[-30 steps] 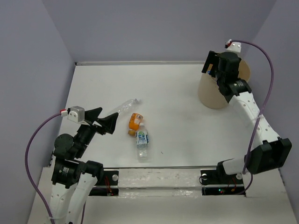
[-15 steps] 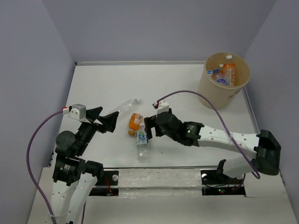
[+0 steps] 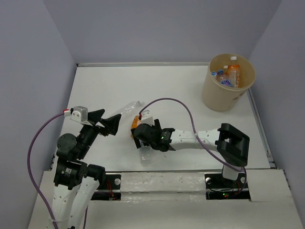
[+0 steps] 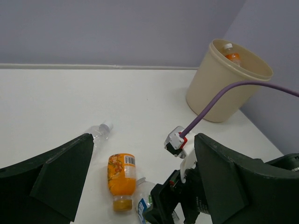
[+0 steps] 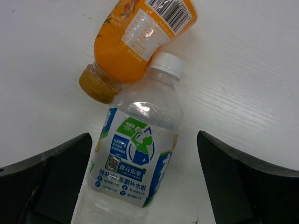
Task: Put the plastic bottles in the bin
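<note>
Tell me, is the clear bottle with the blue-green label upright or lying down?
Lying down: the clear bottle rests lengthwise on the table, its white cap beside the orange bottle.

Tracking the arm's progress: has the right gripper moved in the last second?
Yes: the right gripper swung left from above the bin to over the labelled water bottle beside the orange bottle.

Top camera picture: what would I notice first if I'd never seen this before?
Probably the right gripper, hanging open right over a clear bottle with a blue and green label in the middle of the table. An orange bottle lies right by its cap. Next is the big tan bin in the far right corner, with bottles already inside.
</note>
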